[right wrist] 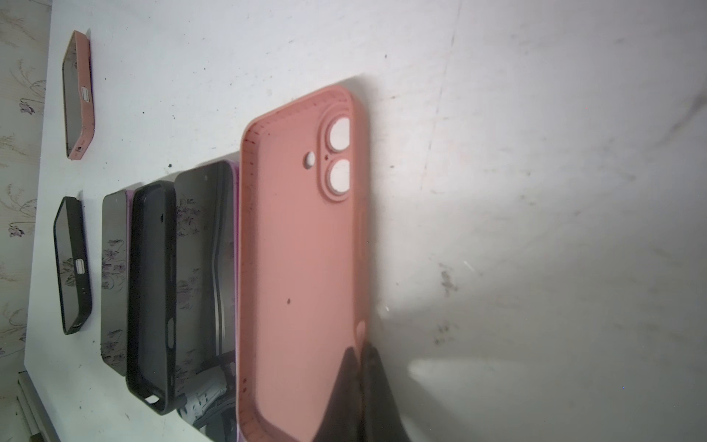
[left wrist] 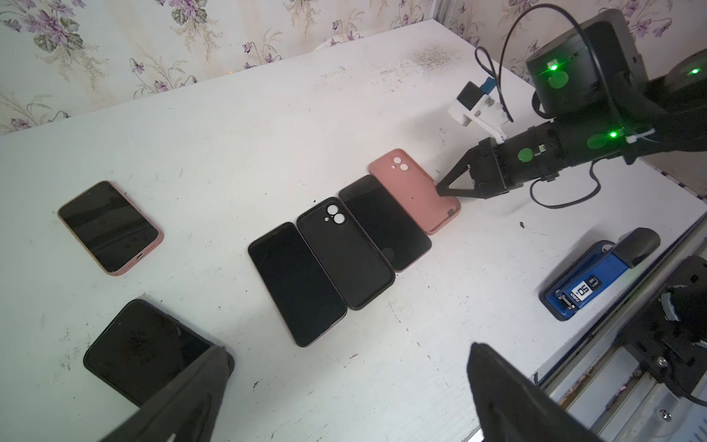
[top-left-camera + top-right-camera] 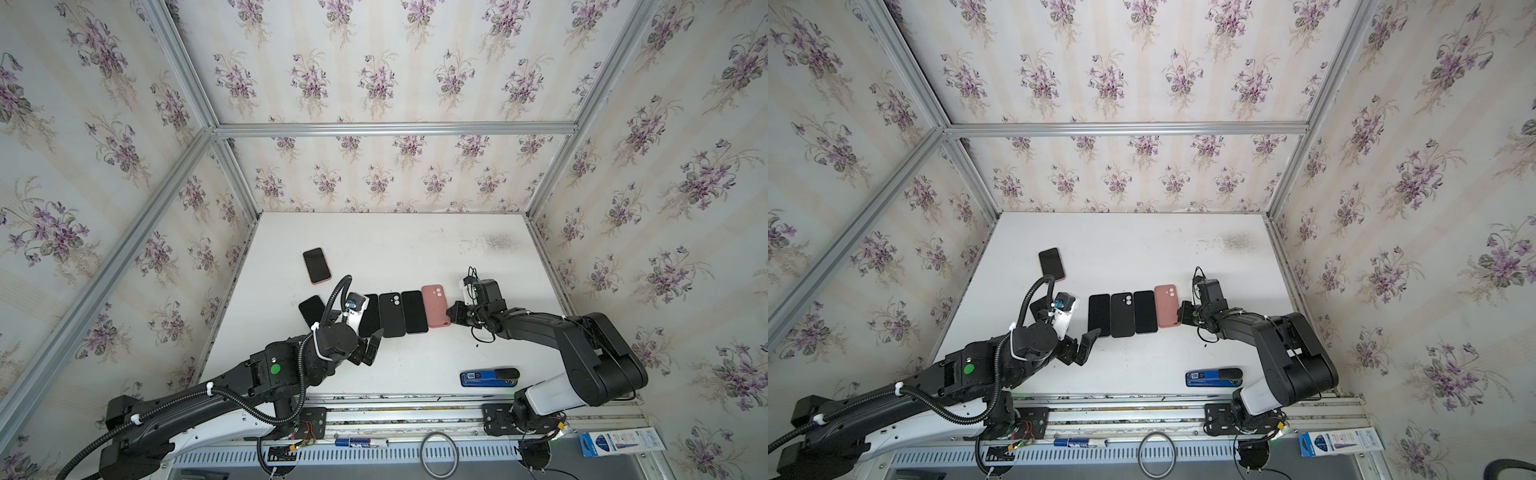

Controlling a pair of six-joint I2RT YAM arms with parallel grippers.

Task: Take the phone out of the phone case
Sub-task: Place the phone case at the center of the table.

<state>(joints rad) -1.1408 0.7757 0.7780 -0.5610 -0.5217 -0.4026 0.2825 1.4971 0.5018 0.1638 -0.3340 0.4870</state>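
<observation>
Two cased phones: pink-cased phone far left, black-cased phone near left, both untouched.
Right gripper: closed on the rim of the empty pink case, probably to be laid tidy beside the bare phone.
Left gripper: spread wide, nothing held.

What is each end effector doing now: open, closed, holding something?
Left end effector: open, holding nothing.
Right end effector: closed on the side wall of the pink case.

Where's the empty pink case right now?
The empty pink silicone phone case lies at the right end of the row in both top views, beside a bare black phone, with the right gripper pinching its outer rim.
</observation>
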